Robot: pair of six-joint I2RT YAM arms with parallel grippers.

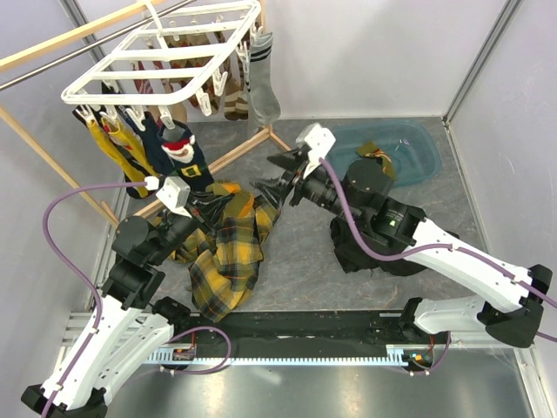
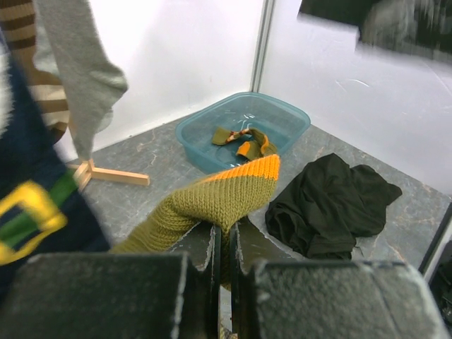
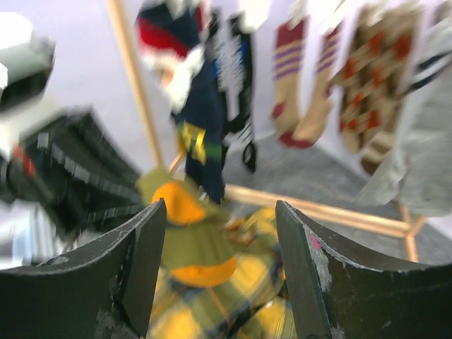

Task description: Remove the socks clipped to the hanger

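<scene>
Left tool (image 2: 225,247) is clamping down tight, its jaws pinched shut on the olive sock (image 2: 219,194), with the sock's orange tip poking out past the fingers. Right tool (image 3: 222,261) is hanging with its jaws spread wide and nothing between them, facing that same sock from the other side. Just below the two tools the yellow plaid cloth (image 1: 231,252) is lying crumpled on the grey worktop (image 1: 296,261). Under the right arm the black garment (image 2: 325,205) is sitting in a heap. Towards the back right, the blue tub (image 1: 418,139) is holding another olive and orange sock (image 1: 376,157). Up at the back left the white hanger (image 1: 223,52) is hanging from the wooden rack (image 1: 43,48), and plenty of socks (image 1: 183,152) are dangling from its clips, mustard, navy and grey among them
</scene>
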